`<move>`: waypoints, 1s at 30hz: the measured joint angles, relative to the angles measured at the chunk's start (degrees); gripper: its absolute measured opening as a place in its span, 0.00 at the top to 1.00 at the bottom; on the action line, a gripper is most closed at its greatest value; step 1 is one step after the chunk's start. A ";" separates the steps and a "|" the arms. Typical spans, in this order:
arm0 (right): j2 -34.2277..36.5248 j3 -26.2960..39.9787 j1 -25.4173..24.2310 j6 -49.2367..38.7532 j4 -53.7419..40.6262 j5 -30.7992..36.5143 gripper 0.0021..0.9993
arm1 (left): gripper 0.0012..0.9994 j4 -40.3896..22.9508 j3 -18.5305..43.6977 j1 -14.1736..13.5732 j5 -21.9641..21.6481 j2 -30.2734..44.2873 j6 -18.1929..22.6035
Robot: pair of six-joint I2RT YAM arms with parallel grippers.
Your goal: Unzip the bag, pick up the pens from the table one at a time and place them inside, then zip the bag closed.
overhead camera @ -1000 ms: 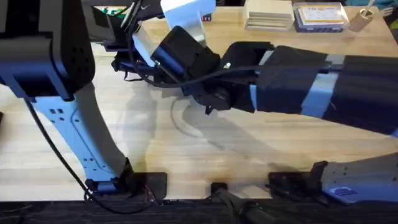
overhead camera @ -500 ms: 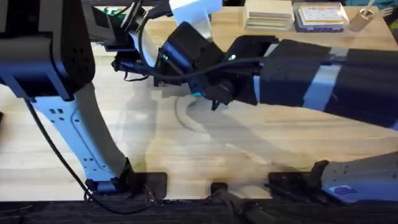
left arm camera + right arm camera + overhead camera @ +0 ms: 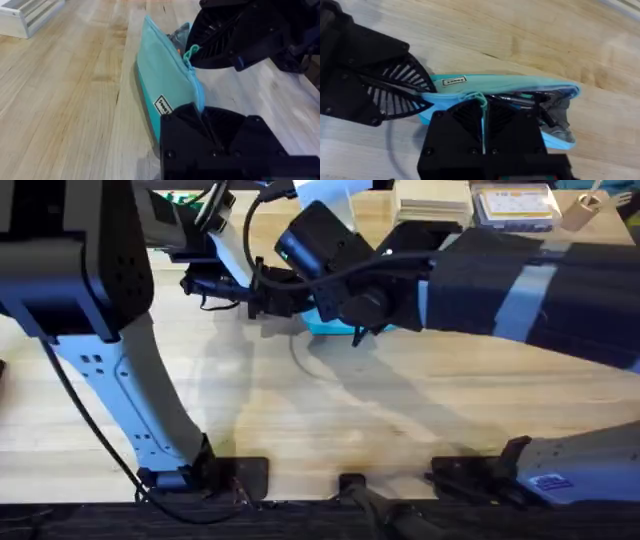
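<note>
Bag (image 3: 520, 92) on the bench (image 3: 420, 410), pinned between my two hands, mouth partly open.

Left hand (image 3: 200, 112) is clamped on the bag's closed end, by the small label. Right hand (image 3: 483, 107) is closed on the teal pull (image 3: 480, 97), midway along the zipper. I see a dark pen (image 3: 517, 100) inside the gap. Bag sits at mid-bench, toward the far side.

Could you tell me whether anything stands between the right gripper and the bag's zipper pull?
Nothing visible does. The right gripper is already at the teal pull on the bag, its fingers closed around it. The left gripper pinches the bag's end and stands clear of the zipper line.
</note>
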 joint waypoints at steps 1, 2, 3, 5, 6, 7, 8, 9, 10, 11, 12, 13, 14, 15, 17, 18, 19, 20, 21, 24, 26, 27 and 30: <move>0.01 0.00 -0.19 -0.22 0.00 -0.15 0.97 | 0.96 0.00 0.00 0.00 0.00 -0.01 0.01; 0.00 0.00 -0.35 -0.45 0.00 -0.29 0.97 | 0.96 0.00 0.00 -0.04 0.02 0.02 0.02; 0.02 0.00 -0.48 -0.62 -0.03 -0.33 0.97 | 0.96 0.00 0.00 -0.04 0.04 0.00 0.00; 0.00 0.00 -0.91 -1.00 -0.17 -0.36 0.97 | 0.96 0.00 0.00 -0.04 0.04 -0.01 0.00; 0.00 0.00 -1.21 -1.07 -0.23 -0.30 0.97 | 0.96 0.00 0.00 -0.04 0.05 0.00 0.00; 0.00 0.00 -1.51 -1.20 -0.27 -0.34 0.97 | 0.96 0.01 0.00 -0.04 0.06 0.02 0.01; 0.00 0.00 -1.80 -1.26 -0.32 -0.33 0.97 | 0.96 0.02 0.00 -0.04 0.06 -0.01 0.02; 0.02 0.00 -2.07 -1.29 -0.35 -0.31 0.97 | 0.96 0.02 0.00 -0.04 0.09 0.01 0.02; 0.00 0.00 -2.34 -1.42 -0.42 -0.31 0.97 | 0.96 0.02 0.00 -0.03 0.08 -0.01 0.00; 0.00 0.00 -2.62 -1.45 -0.47 -0.31 0.97 | 0.96 0.02 0.00 -0.04 0.07 0.01 0.00; 0.00 0.00 -2.87 -1.48 -0.50 -0.29 0.97 | 0.96 0.02 0.00 -0.02 0.09 -0.01 0.02; 0.00 0.00 -3.13 -1.63 -0.57 -0.31 0.97 | 0.96 0.02 0.00 -0.04 0.09 -0.01 0.01; 0.01 0.00 -3.32 -1.73 -0.62 -0.30 0.97 | 0.96 0.02 0.00 -0.02 0.09 0.01 0.01; 0.00 0.00 -3.46 -1.87 -0.66 -0.32 0.97 | 0.96 0.02 0.00 -0.02 0.11 0.02 0.02; 0.00 0.00 -3.74 -2.09 -0.70 -0.34 0.97 | 0.96 0.02 0.00 -0.02 0.12 0.00 0.01; 0.02 0.00 -3.83 -2.22 -0.70 -0.32 0.97 | 0.96 0.02 0.02 -0.02 0.11 0.01 0.00; 0.00 0.00 -3.95 -2.31 -0.74 -0.34 0.97 | 0.96 0.02 0.02 -0.02 0.13 -0.01 0.00; 0.00 0.00 -4.04 -2.34 -0.73 -0.37 0.97 | 0.96 0.02 0.02 -0.03 0.13 -0.01 0.00; 0.00 0.00 -4.16 -2.50 -0.78 -0.40 0.97 | 0.96 0.02 0.02 -0.02 0.13 -0.01 0.02; 0.01 0.00 -4.73 -2.71 -0.84 -0.56 0.97 | 0.96 0.03 0.02 -0.02 0.13 0.02 0.01; 0.00 0.00 -4.80 -2.73 -0.87 -0.62 0.97 | 0.96 0.02 0.02 -0.04 0.13 -0.01 0.02; 0.00 0.00 -4.80 -2.73 -1.00 -0.62 0.97 | 0.96 0.02 0.02 -0.02 0.13 0.01 0.02; 0.00 0.00 -4.94 -2.74 -2.27 -0.69 0.97 | 0.96 0.00 0.02 -0.04 0.09 0.00 0.00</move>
